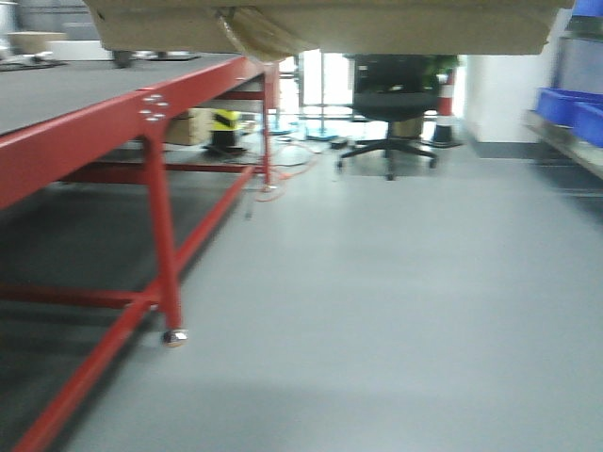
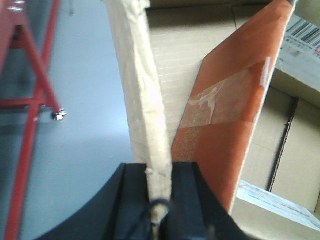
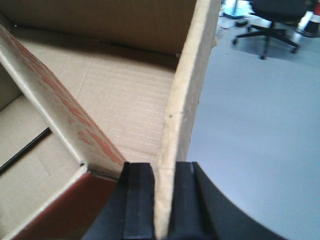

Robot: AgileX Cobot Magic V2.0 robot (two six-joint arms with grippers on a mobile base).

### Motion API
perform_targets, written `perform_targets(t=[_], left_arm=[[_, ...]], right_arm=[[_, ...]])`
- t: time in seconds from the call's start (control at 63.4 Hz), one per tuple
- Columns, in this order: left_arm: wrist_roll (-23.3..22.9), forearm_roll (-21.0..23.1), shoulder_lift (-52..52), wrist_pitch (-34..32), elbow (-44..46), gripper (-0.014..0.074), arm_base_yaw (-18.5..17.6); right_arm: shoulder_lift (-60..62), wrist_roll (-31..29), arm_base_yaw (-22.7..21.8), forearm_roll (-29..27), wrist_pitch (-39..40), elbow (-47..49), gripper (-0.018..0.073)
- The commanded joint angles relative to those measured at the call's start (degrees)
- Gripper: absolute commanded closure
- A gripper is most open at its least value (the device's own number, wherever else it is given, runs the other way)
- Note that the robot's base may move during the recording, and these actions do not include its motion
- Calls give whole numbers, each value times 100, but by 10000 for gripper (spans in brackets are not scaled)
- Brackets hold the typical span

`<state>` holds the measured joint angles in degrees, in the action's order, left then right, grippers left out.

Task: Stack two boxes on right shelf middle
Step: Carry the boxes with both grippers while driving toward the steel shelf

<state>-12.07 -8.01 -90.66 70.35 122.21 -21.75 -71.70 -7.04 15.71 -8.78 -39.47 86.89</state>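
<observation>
Two end effectors are showing: the left end effector [image 2: 159, 172] and the right end effector [image 3: 160, 172], each one pinching one wall of one brown cardboard box [image 1: 377, 28]. One orange-red printed flap [image 2: 235, 100] is leaning inside it. One red-framed counter [image 1: 85, 132] and one black office chair [image 1: 391, 104] are standing on the floor. Two blue bins [image 1: 565, 102] are sitting at the right.

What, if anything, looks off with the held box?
Crumpled tape hangs loose under the cardboard box. The wall in the left gripper looks frayed and bowed, and the red carton inside sits tilted.
</observation>
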Motion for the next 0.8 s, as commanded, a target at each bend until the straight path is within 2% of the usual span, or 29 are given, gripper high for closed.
perform_targets(t=[0.0, 0.789], left_arm=[[6, -28, 63, -206, 19, 708, -22], [6, -28, 63, -206, 19, 708, -22]], right_arm=[[96, -93, -6, 2, 393, 58, 713], [96, -93, -6, 2, 393, 58, 713]])
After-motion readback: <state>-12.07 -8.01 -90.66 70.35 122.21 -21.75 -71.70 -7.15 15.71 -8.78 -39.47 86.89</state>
